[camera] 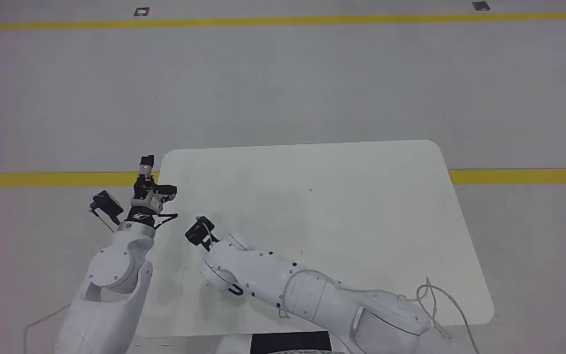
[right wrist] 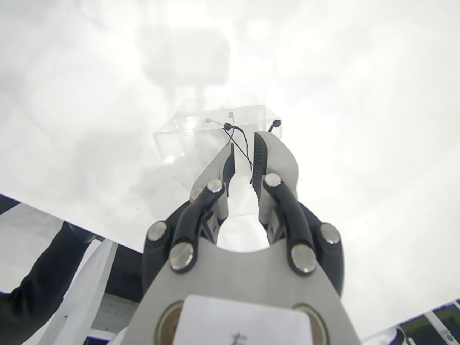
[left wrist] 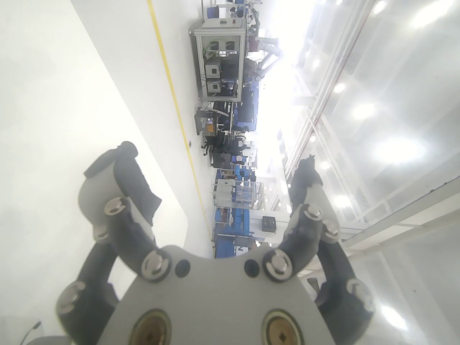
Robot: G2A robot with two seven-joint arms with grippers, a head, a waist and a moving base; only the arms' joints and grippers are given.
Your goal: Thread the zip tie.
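Observation:
A thin black zip tie (right wrist: 240, 143) lies at a small clear box (right wrist: 187, 134) on the white table, its head (right wrist: 227, 125) at the box's rim. A second black head (right wrist: 276, 122) sits by the box's other corner. My right gripper (right wrist: 244, 152) hangs just above the box with its fingers a narrow gap apart, and the tie's strap runs into that gap without being pinched. In the top view this gripper (camera: 198, 232) is near the table's front left corner. My left gripper (left wrist: 215, 177) is wide open and holds nothing, beside the table's left edge (camera: 149, 181) and pointing away.
The white table (camera: 354, 221) stretches bare to the right and back. Its front edge (right wrist: 72, 225) runs close behind my right gripper. A yellow floor line (camera: 53, 179) passes under the left arm.

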